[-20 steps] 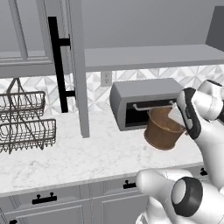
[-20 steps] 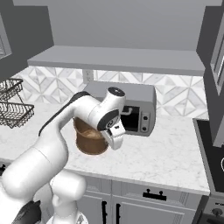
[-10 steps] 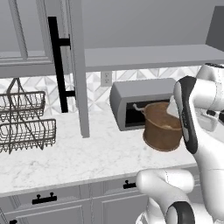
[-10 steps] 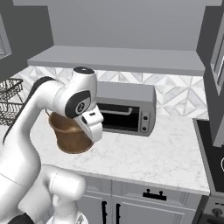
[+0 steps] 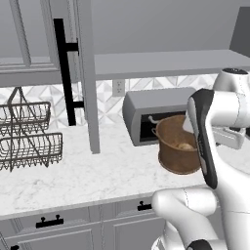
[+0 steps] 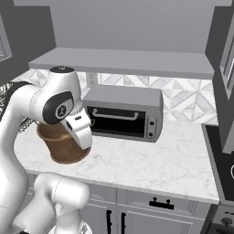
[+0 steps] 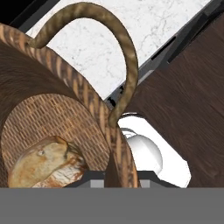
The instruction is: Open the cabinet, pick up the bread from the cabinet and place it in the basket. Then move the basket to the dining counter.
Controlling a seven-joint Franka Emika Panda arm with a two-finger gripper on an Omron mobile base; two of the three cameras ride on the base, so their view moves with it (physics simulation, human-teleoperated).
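Observation:
The brown woven basket (image 5: 172,152) (image 6: 58,145) hangs off the white worktop, near its front edge, in front of the toaster oven. My gripper (image 7: 120,175) is shut on the basket's rim (image 7: 114,131), beside its looped handle. The golden-brown bread (image 7: 43,164) (image 5: 184,146) lies on the basket's bottom. The grey cabinet stands open: its door (image 5: 86,73) with a long black handle (image 5: 63,73) swings out to the left, and its shelf (image 5: 166,63) (image 6: 123,61) is bare. The dining counter is out of view.
A grey toaster oven (image 6: 123,114) (image 5: 151,114) sits at the back of the worktop (image 5: 97,171). A dark wire two-tier rack (image 5: 27,136) stands at the left. Grey drawers (image 6: 155,210) run below, a stove (image 6: 221,155) is at the right, and wooden floor (image 7: 188,100) lies beneath.
My arm has swung and folded back, carrying the basket leftward in the right base view, toward the worktop's front edge. The grip on the rim is unchanged and the bread stays inside.

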